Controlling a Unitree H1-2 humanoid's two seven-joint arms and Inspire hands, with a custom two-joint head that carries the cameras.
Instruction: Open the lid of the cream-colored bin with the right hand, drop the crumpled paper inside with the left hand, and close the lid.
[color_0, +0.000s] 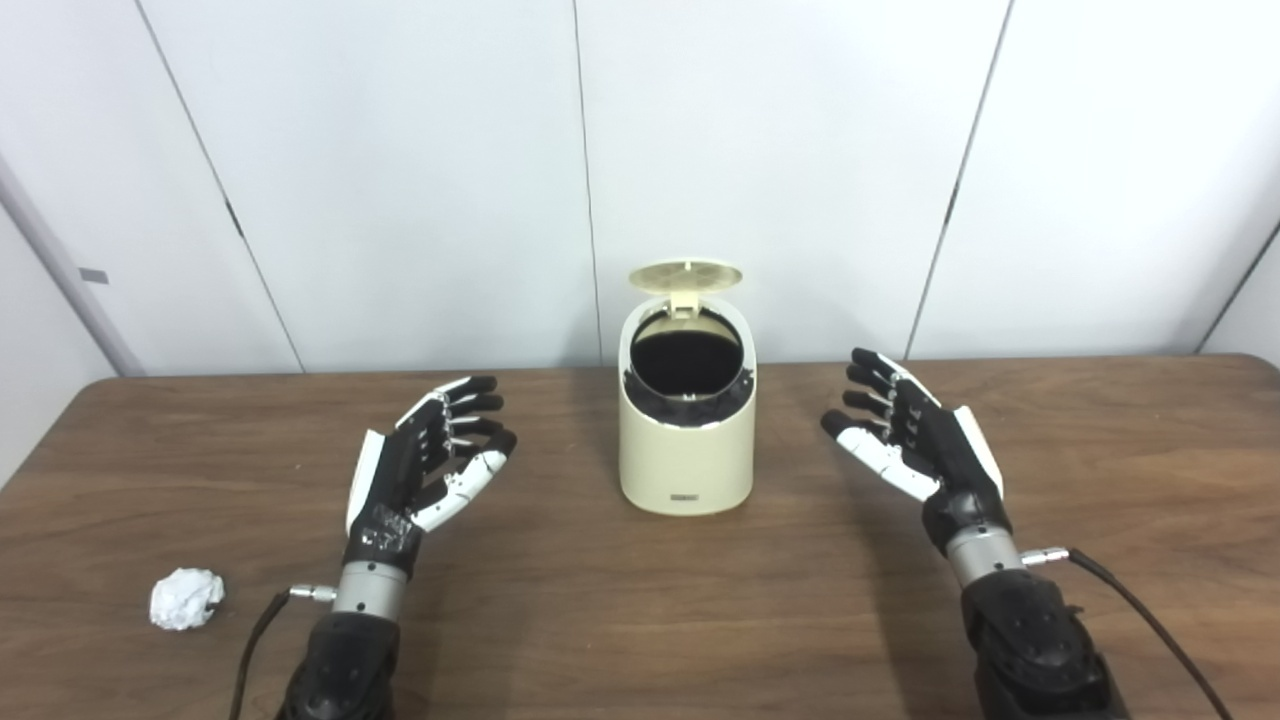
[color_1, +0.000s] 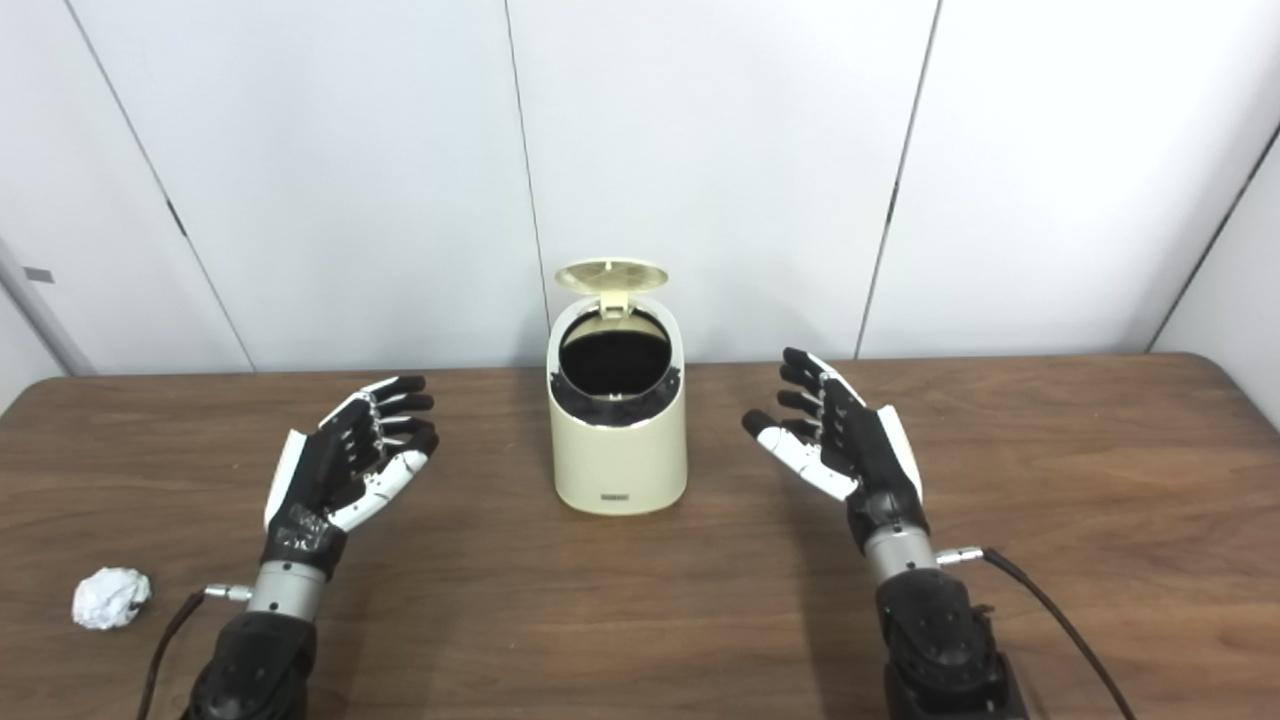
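The cream-colored bin (color_0: 686, 450) stands upright at the middle of the wooden table. Its round lid (color_0: 686, 276) is flipped up at the back, and the dark inside shows. A crumpled white paper ball (color_0: 186, 598) lies on the table near the front left. My left hand (color_0: 425, 463) hovers open to the left of the bin, palm turned inward, holding nothing; the paper ball lies well to its left. On the bin's right my right hand (color_0: 910, 437) is open too, palm facing the bin, apart from it.
The brown table (color_0: 640, 620) runs the full width, with its far edge against white wall panels (color_0: 400, 180). Black cables (color_0: 1140, 610) trail from both wrists over the table front.
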